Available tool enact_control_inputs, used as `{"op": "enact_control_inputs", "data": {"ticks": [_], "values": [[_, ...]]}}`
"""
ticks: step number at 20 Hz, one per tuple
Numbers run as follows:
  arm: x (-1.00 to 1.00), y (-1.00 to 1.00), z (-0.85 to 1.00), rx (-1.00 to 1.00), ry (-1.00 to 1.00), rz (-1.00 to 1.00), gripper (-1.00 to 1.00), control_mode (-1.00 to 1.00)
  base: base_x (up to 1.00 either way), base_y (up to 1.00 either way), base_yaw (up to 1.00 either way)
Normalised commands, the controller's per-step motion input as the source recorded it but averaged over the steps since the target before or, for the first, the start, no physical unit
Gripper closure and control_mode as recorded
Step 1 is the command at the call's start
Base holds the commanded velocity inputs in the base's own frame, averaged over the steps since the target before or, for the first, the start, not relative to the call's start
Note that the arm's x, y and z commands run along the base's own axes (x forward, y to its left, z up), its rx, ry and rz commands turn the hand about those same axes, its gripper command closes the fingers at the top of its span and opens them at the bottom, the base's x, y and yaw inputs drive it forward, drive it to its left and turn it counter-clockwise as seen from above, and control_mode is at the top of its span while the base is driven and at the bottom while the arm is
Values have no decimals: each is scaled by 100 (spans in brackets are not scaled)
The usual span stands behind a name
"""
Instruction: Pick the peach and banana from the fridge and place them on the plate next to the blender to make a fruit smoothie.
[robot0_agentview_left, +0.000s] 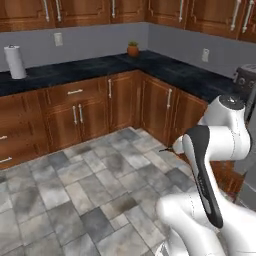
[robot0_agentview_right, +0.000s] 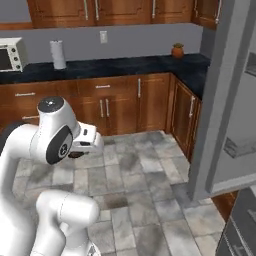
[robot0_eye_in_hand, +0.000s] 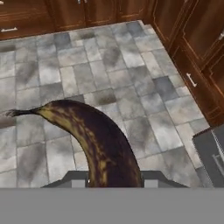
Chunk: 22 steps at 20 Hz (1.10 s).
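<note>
My gripper (robot0_eye_in_hand: 113, 180) is shut on the banana (robot0_eye_in_hand: 99, 135), a dark brown-black curved fruit with yellowish streaks. Its stem end points away to the left, high over the tiled floor. From the right base camera the hand (robot0_agentview_right: 86, 140) hangs beside the arm's shoulder, well above the floor. The fridge (robot0_agentview_right: 225, 100) stands at the right with its grey door open and an inner shelf showing. The peach, the plate and the blender are out of view.
Wooden base cabinets (robot0_agentview_left: 90, 112) under a black L-shaped counter (robot0_agentview_left: 165, 70) line the far side and right. On the counter are a paper-towel roll (robot0_agentview_left: 15, 62), a small potted plant (robot0_agentview_left: 133, 49), a microwave (robot0_agentview_right: 11, 55) and a dark appliance (robot0_agentview_left: 245, 77). Grey tiled floor (robot0_agentview_left: 90, 185) lies between.
</note>
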Motion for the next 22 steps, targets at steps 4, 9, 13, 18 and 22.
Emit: {"op": "enact_control_inputs", "data": {"ticks": [4, 9, 13, 18, 22], "values": [[0, 0, 0, 0, 0, 0, 100, 100, -1, 44, 92], [0, 0, 0, 0, 0, 0, 100, 100, 0, 34, 89], [0, 0, 0, 0, 0, 0, 100, 100, 0, 27, 87], [0, 0, 0, 0, 0, 0, 100, 100, 0, 15, 84], [0, 0, 0, 0, 0, 0, 100, 100, 0, 4, 82]]}}
